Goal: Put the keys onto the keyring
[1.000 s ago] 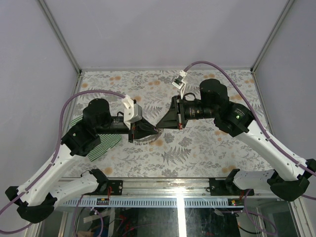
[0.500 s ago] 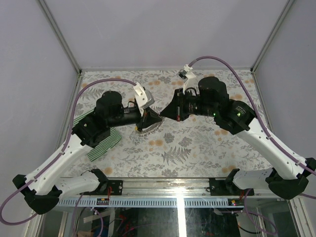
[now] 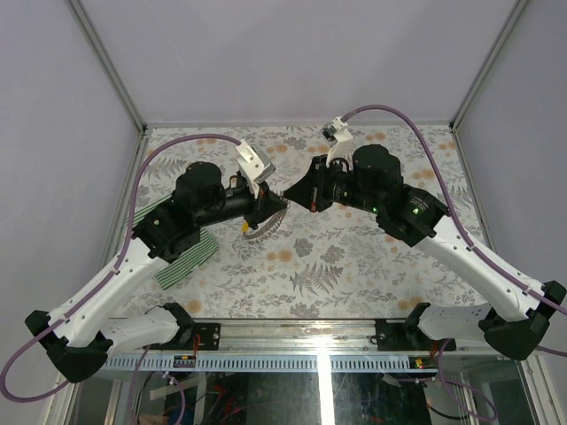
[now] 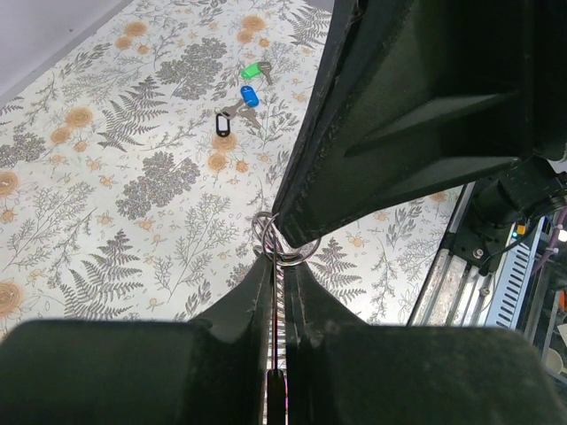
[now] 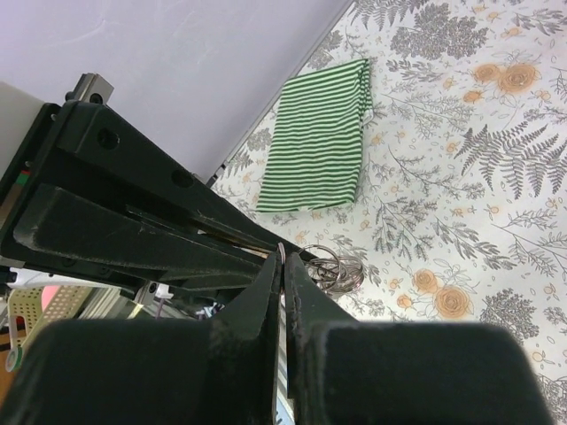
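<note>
The right gripper [image 5: 282, 258] is seen pinched on the keyring [image 5: 338, 266], whose coils show at 3 o'clock. The left gripper [image 5: 262, 251] is met from 9 o'clock. A striped cloth [image 5: 323, 146] lies at 12 o'clock.

Lab robot cell: plain panel walls [image 3: 292, 53], aluminium frame [image 3: 108, 66], floral-covered table [image 3: 354, 266].

You've got a table [image 3: 354, 257] printed with ferns and flowers. On it lie a striped cloth [image 5: 323, 146], folded flat, and the keys [image 4: 248, 95]: green, blue, possibly one black.
</note>
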`<state>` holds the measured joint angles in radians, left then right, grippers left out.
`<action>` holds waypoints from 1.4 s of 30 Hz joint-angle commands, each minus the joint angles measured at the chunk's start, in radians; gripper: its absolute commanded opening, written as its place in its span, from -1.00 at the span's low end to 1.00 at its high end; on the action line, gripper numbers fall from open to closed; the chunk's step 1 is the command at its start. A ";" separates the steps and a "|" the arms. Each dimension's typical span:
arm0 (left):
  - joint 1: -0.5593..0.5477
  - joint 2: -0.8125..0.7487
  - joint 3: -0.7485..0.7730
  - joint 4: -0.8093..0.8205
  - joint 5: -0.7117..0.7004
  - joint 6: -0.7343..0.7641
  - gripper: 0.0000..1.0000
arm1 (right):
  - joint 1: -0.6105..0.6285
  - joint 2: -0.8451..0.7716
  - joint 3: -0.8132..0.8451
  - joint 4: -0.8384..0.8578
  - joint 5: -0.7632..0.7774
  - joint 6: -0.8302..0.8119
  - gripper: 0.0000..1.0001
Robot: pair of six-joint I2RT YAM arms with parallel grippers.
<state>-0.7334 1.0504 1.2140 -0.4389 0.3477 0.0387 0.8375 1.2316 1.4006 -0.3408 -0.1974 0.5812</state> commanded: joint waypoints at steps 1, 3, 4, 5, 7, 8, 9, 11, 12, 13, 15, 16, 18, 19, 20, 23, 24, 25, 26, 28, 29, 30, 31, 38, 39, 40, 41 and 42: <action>-0.012 -0.011 -0.004 0.094 0.008 -0.018 -1.00 | -0.003 -0.055 -0.024 0.149 0.065 0.024 -1.00; -0.017 -0.009 -0.006 0.094 0.023 -0.015 -1.00 | -0.003 -0.058 -0.035 0.173 0.059 0.042 -1.00; -0.019 -0.011 -0.008 0.094 0.028 -0.012 -0.99 | -0.003 -0.056 -0.035 0.179 0.049 0.050 -1.00; -0.022 -0.013 -0.009 0.094 0.033 -0.009 -0.97 | -0.003 -0.054 -0.035 0.184 0.041 0.058 -1.00; -0.027 -0.016 -0.010 0.094 0.032 -0.006 -0.94 | -0.003 -0.052 -0.041 0.196 0.038 0.069 -1.00; -0.028 -0.018 -0.011 0.094 0.033 -0.005 -0.92 | -0.003 -0.053 -0.047 0.202 0.038 0.074 -1.00; -0.029 -0.021 -0.013 0.094 0.033 -0.006 -0.88 | -0.003 -0.055 -0.052 0.208 0.042 0.078 -1.00; -0.035 -0.025 -0.015 0.095 0.035 -0.006 -0.77 | -0.003 -0.061 -0.066 0.222 0.057 0.085 -1.00; -0.034 -0.027 -0.015 0.094 0.033 -0.005 -0.75 | -0.004 -0.063 -0.073 0.229 0.064 0.089 -1.00; -0.035 -0.028 -0.018 0.094 0.030 -0.006 -0.74 | -0.004 -0.065 -0.079 0.235 0.067 0.089 -1.00; -0.036 -0.033 -0.022 0.094 0.024 -0.007 -0.72 | -0.003 -0.069 -0.087 0.244 0.075 0.090 -1.00; -0.036 -0.035 -0.024 0.094 0.023 -0.007 -0.70 | -0.004 -0.071 -0.092 0.245 0.081 0.089 -1.00; -0.036 -0.041 -0.029 0.094 0.021 -0.007 -0.65 | -0.003 -0.082 -0.108 0.259 0.090 0.090 -1.00; -0.036 -0.042 -0.031 0.094 0.020 -0.007 -0.62 | -0.003 -0.089 -0.114 0.269 0.094 0.090 -1.00; -0.036 -0.046 -0.033 0.094 0.019 -0.005 -0.59 | -0.003 -0.096 -0.122 0.276 0.097 0.091 -1.00; -0.036 -0.053 -0.041 0.094 0.018 -0.006 -0.51 | -0.003 -0.113 -0.134 0.288 0.111 0.091 -1.00; -0.035 -0.054 -0.044 0.094 0.018 -0.006 -0.51 | -0.003 -0.118 -0.138 0.293 0.114 0.091 -1.00; -0.036 -0.054 -0.046 0.094 0.019 -0.006 -0.50 | -0.003 -0.123 -0.143 0.301 0.116 0.091 -1.00; -0.035 -0.054 -0.049 0.094 0.019 -0.007 -0.50 | -0.004 -0.129 -0.147 0.310 0.116 0.090 -1.00; -0.035 -0.053 -0.054 0.094 0.021 -0.008 -0.50 | -0.003 -0.137 -0.154 0.323 0.116 0.088 -1.00; -0.036 -0.051 -0.057 0.094 0.020 -0.011 -0.49 | -0.003 -0.141 -0.157 0.330 0.116 0.087 -1.00; -0.035 -0.050 -0.059 0.094 0.016 -0.011 -0.48 | -0.004 -0.145 -0.160 0.337 0.116 0.086 -1.00; -0.036 -0.052 -0.063 0.094 0.013 -0.011 -0.48 | -0.003 -0.150 -0.162 0.340 0.116 0.084 -1.00; -0.036 -0.056 -0.079 0.099 -0.004 -0.013 -0.63 | -0.003 -0.165 -0.156 0.336 0.116 0.075 -1.00; -0.035 -0.056 -0.077 0.101 -0.007 -0.013 -0.71 | -0.003 -0.167 -0.159 0.336 0.116 0.074 -1.00; -0.036 -0.055 -0.075 0.105 -0.013 -0.015 -0.81 | -0.003 -0.167 -0.162 0.338 0.116 0.074 -1.00; -0.035 -0.055 -0.073 0.109 -0.018 -0.017 -0.88 | -0.003 -0.167 -0.165 0.339 0.116 0.074 -1.00; -0.036 -0.055 -0.073 0.114 -0.022 -0.018 -0.93 | -0.003 -0.167 -0.169 0.341 0.116 0.074 -1.00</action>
<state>-0.7650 1.0096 1.1374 -0.3904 0.3492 0.0334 0.8383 1.0966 1.2320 -0.0917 -0.1101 0.6659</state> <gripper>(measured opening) 0.085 0.011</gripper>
